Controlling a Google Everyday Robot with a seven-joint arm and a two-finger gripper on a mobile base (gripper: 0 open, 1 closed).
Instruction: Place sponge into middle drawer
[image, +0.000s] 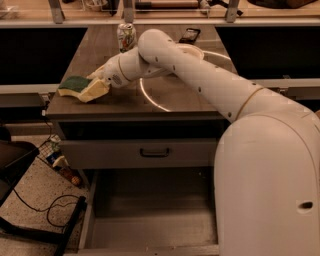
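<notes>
The sponge (73, 83), dark green face up with a pale yellow body, lies near the left edge of the brown countertop (165, 105). My gripper (93, 89) is down at the sponge's right side and touches it, with the white arm reaching in from the right. The middle drawer (150, 227) stands pulled out below the counter, a grey metal box with a bare floor. It sits under a closed grey drawer front with a dark handle (154, 152).
A soda can (126, 36), a black phone (190, 35) and a white plate (195, 50) stand at the back of the counter. My white base (270, 190) fills the right. A dark chair and cables (35, 210) are on the floor at left.
</notes>
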